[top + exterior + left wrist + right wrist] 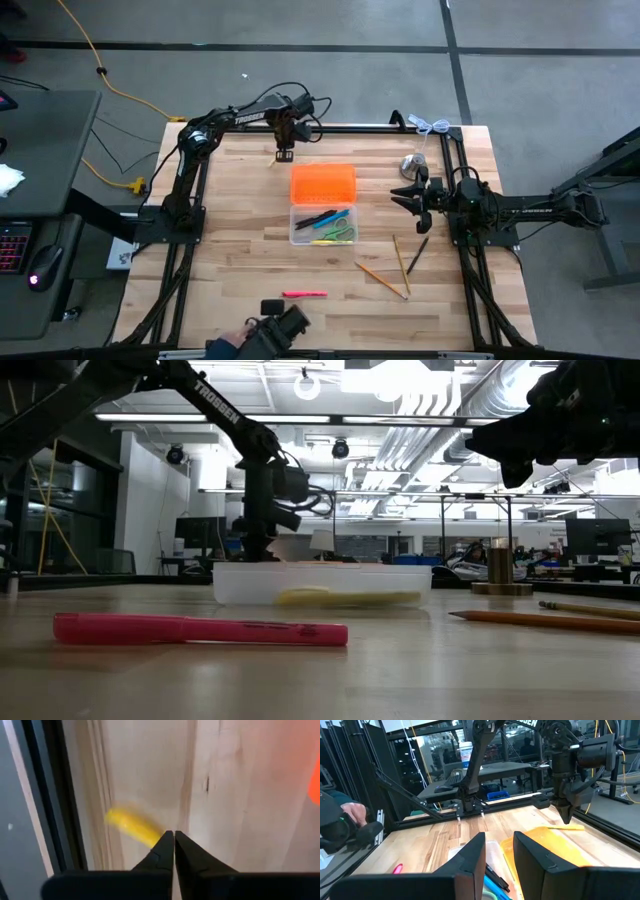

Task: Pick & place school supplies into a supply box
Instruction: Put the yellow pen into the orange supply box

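Note:
The supply box (pixel 322 226) is a clear tray with its orange lid (pixel 323 183) folded open toward the far side. Blue and black pens and green scissors lie inside. On the table lie a pink marker (pixel 304 294), two wooden pencils (pixel 381 279) and a black pen (pixel 418 256). My left gripper (pixel 283 153) points down beyond the lid, near the far edge, nearly shut above a yellow pen (pixel 131 826). My right gripper (pixel 425 195) waits open and level at the right, holding nothing. My left gripper holds nothing and is over the yellow pen (pixel 576 826), coming from above and pointing down. The fingers are above the pen, which stays about level just below them. The fingers hide part of the pen. Whether the pen is clear of the table I cannot tell.
A silver bell-shaped object (pixel 412 165) stands at the far right, close to my right gripper. A person's hand with a dark device (pixel 265 335) reaches in at the near edge. Black frame rails (pixel 330 127) run along the far edge, just behind my left gripper.

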